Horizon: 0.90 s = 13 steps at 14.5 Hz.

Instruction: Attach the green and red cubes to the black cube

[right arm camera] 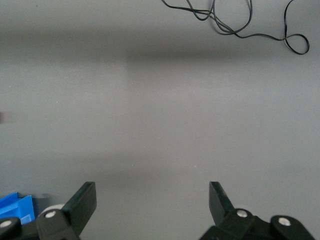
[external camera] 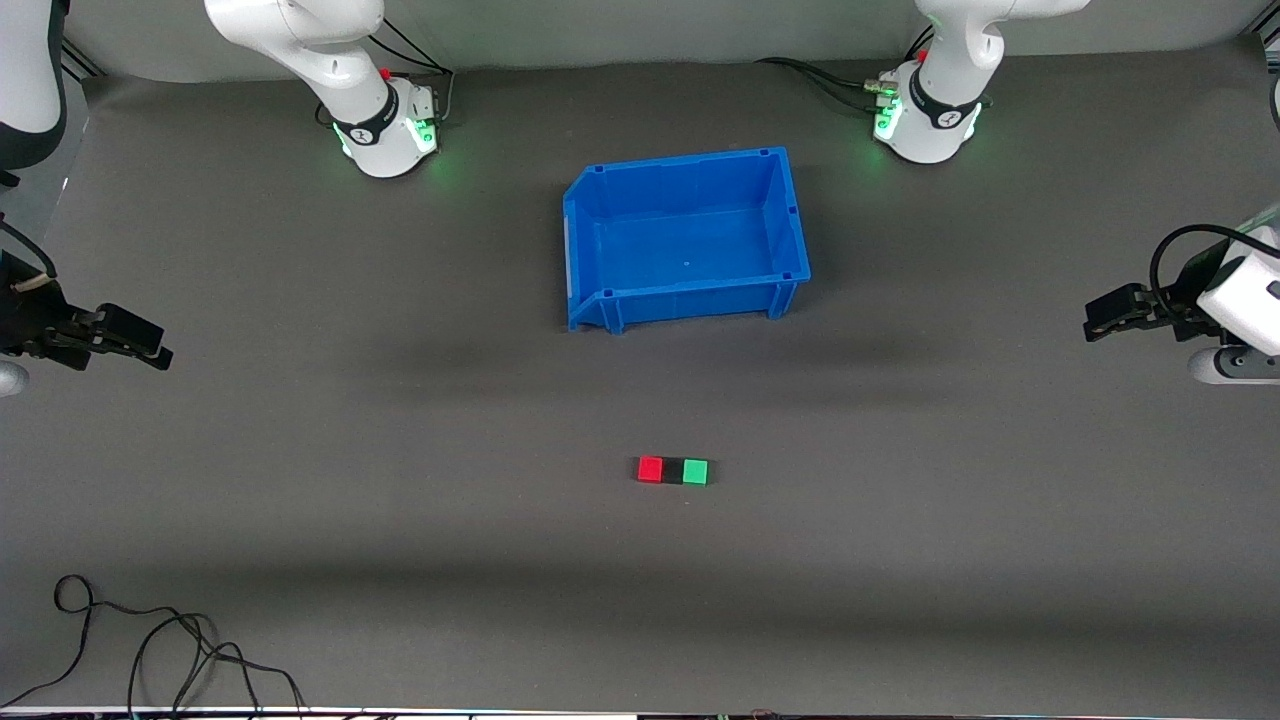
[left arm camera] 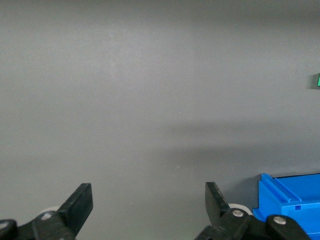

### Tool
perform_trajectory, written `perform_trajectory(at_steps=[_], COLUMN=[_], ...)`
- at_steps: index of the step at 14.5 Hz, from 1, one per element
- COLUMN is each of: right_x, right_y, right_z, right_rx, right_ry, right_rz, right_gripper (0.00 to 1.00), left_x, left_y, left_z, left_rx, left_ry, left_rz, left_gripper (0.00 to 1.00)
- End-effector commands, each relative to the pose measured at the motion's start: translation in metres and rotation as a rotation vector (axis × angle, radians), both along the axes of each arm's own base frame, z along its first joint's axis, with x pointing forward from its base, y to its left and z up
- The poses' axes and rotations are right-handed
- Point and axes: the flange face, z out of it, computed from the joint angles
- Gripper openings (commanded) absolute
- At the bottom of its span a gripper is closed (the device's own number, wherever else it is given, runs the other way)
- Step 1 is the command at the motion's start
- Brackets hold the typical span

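Observation:
A red cube (external camera: 650, 469), a black cube (external camera: 672, 471) and a green cube (external camera: 695, 471) sit touching in one row on the dark grey table, the black one in the middle, nearer to the front camera than the blue bin. A sliver of the green cube shows at the edge of the left wrist view (left arm camera: 318, 80). My left gripper (external camera: 1097, 325) is open and empty, held over the table at the left arm's end. My right gripper (external camera: 158, 350) is open and empty over the right arm's end. Both are well apart from the cubes. Each shows open in its own wrist view, left (left arm camera: 149, 197), right (right arm camera: 152, 197).
An empty blue bin (external camera: 790, 215) stands mid-table between the arm bases and the cubes; corners of it show in the wrist views (left arm camera: 290, 200) (right arm camera: 15, 205). A loose black cable (external camera: 150, 640) lies near the front edge at the right arm's end, also in the right wrist view (right arm camera: 235, 25).

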Motion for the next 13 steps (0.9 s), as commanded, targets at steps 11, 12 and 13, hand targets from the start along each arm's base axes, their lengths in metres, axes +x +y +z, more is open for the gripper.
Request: perform_trajectory(at_steps=[11, 12, 13], right_x=[-0.016, -0.016, -0.015], right_y=[0.001, 0.001, 0.001], right_z=[0.007, 0.007, 0.006], right_rx=[0.002, 0.002, 0.002], right_ry=[0.062, 0.062, 0.063], right_rz=[0.024, 0.024, 0.024], right_gripper=[1.00, 1.00, 1.00], left_x=[0.004, 0.004, 0.004], left_y=[0.001, 0.004, 0.006], left_z=[0.005, 0.006, 0.004], left_rx=[0.007, 0.005, 0.007], left_ry=[-0.012, -0.014, -0.006], left_rz=[-0.011, -0.004, 0.001], left_gripper=[1.00, 1.00, 1.00])
